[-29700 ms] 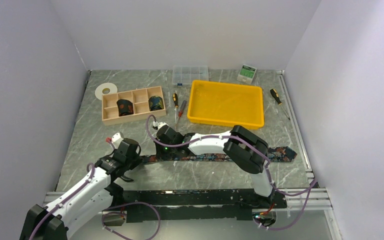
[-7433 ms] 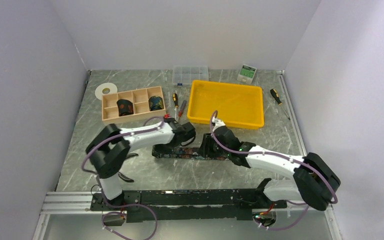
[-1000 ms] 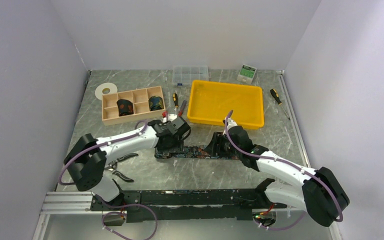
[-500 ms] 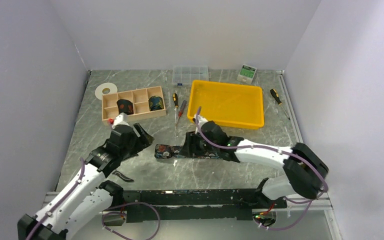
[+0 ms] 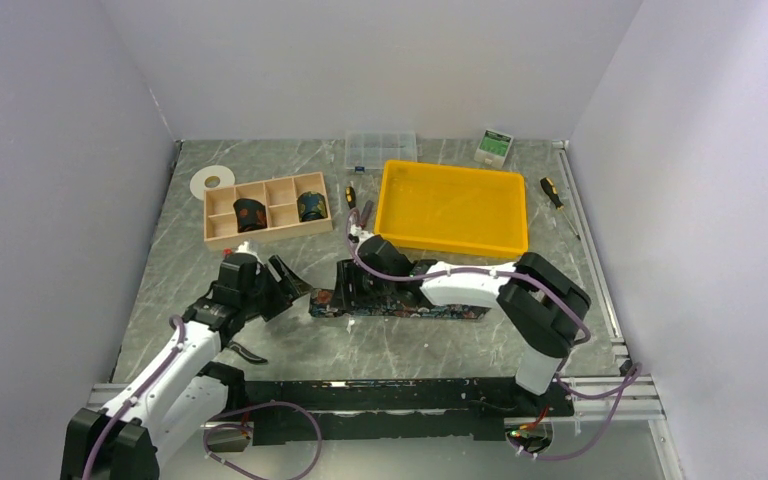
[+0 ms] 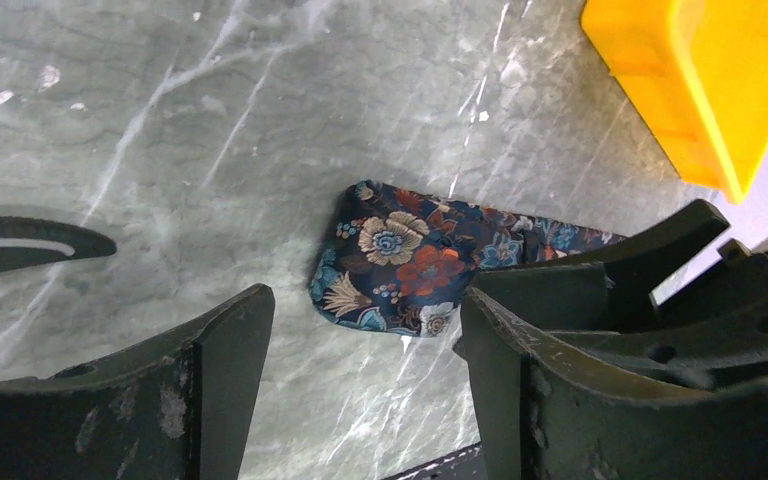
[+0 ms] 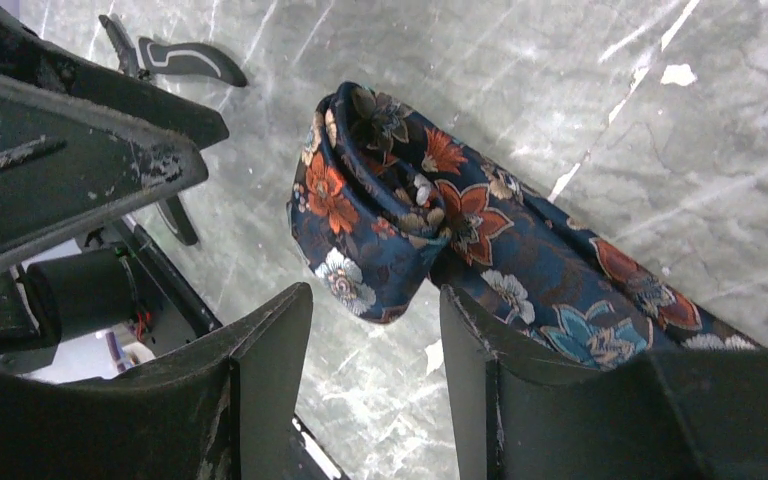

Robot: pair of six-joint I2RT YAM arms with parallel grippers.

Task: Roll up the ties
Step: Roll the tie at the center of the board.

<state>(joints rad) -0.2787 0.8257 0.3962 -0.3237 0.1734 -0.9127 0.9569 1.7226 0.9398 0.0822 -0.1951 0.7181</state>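
Unrolled tie (image 5: 410,303) lies flat on the table (image 5: 260,330) just in front of the yellow tray (image 5: 452,207), with its left end turned into a small loose coil (image 7: 370,200). A rolled tie (image 5: 250,213) and a second rolled tie (image 5: 310,206) sit in the wooden organizer (image 5: 222,238) left of the tray. Right gripper (image 7: 375,320) straddles the strip just behind the coil, in front of the tray's left corner, jaws spread, contact with fabric unclear; left gripper (image 6: 360,330) hangs further left of the tray, off the tie's end, jaws wide apart and empty.
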